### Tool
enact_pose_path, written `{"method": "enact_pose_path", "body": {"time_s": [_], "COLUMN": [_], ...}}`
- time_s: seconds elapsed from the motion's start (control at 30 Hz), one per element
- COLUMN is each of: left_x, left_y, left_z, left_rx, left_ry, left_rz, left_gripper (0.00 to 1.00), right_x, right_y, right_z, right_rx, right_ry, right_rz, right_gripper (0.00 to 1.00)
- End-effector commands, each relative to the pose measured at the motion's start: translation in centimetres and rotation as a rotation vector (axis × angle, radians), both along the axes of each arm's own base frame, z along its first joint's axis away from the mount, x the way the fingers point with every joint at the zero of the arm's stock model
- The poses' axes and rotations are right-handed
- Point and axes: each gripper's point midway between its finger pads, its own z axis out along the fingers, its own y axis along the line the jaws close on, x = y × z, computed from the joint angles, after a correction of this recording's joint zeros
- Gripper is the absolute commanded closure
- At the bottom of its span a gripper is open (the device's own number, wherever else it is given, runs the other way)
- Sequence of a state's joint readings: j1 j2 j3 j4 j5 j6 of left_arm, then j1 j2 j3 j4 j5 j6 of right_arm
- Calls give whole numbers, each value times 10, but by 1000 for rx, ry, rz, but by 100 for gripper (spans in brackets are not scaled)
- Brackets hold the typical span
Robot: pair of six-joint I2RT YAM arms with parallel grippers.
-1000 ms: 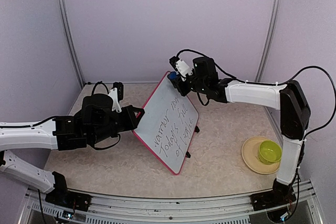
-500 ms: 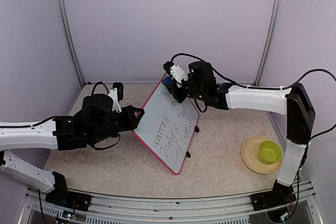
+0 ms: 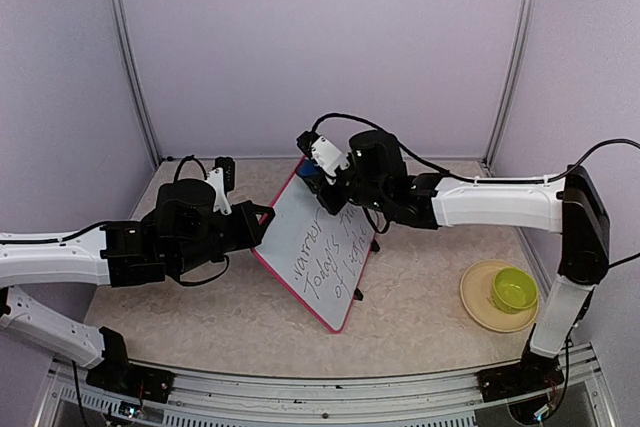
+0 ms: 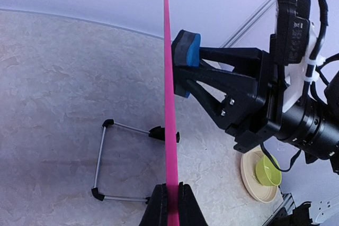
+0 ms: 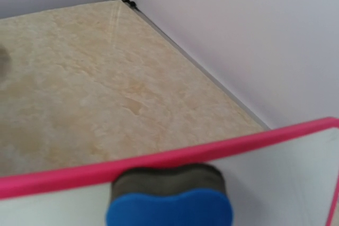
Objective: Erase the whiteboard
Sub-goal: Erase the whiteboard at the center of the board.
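Observation:
The whiteboard [image 3: 288, 229], white with a pink rim and dark handwriting, stands tilted on the table. My left gripper [image 3: 262, 223] is shut on its left rim. In the left wrist view the board shows edge-on as a pink strip [image 4: 169, 104], pinched between my left gripper [image 4: 170, 205] jaws. My right gripper [image 3: 316, 177] is shut on a blue and grey eraser [image 3: 311, 169], whose grey felt presses against the board's face by its upper left rim. In the right wrist view the eraser [image 5: 169, 199] lies just under the pink rim [image 5: 212, 154]; the fingers themselves are out of frame.
A lime green bowl [image 3: 513, 290] sits on a beige plate [image 3: 474, 297] at the right front. The board's wire stand [image 4: 100, 157] and black feet [image 3: 357, 295] rest on the table. Walls with metal posts close in the back and sides.
My right arm has carried the eraser leftward along the board's upper left edge, away from its upper corner. The left arm and the board have not moved.

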State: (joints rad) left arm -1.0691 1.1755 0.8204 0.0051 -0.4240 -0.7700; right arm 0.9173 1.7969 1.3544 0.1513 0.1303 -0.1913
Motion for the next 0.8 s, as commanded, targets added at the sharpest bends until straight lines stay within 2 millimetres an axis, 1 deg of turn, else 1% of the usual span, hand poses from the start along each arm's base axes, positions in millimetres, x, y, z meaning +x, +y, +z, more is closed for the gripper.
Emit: {"method": "enact_pose_path", "body": {"time_s": [0.0, 0.1, 0.27, 0.37, 0.47, 0.67, 0.77], "left_x": [-26, -26, -27, -28, -29, -29, -29], "left_y": [-27, -27, -27, -27, -27, -26, -26], "left_z": [9, 10, 11, 11, 11, 10, 11], "left_rx": [-16, -19, -22, -22, -22, -18, -18], "left_ry": [-3, -4, -7, -8, -9, -8, -8], "left_rz": [-174, -172, -172, -171, -170, -169, -168], "left_gripper": [100, 100, 100, 100, 100, 100, 100], "right_x": [-45, -61, -79, -93, -101, -106, -96], "right_y": [24, 29, 32, 36, 36, 33, 27], "right_z": [-17, -16, -15, -17, -21, -21, -27], "right_rx": [-30, -32, -33, -37, -39, -21, -49], "right_ry": [38, 36, 44, 47, 61, 76, 59], "right_rz": [114, 132, 143, 162, 174, 182, 125], "right_gripper": [100, 100, 100, 100, 100, 100, 100]}}
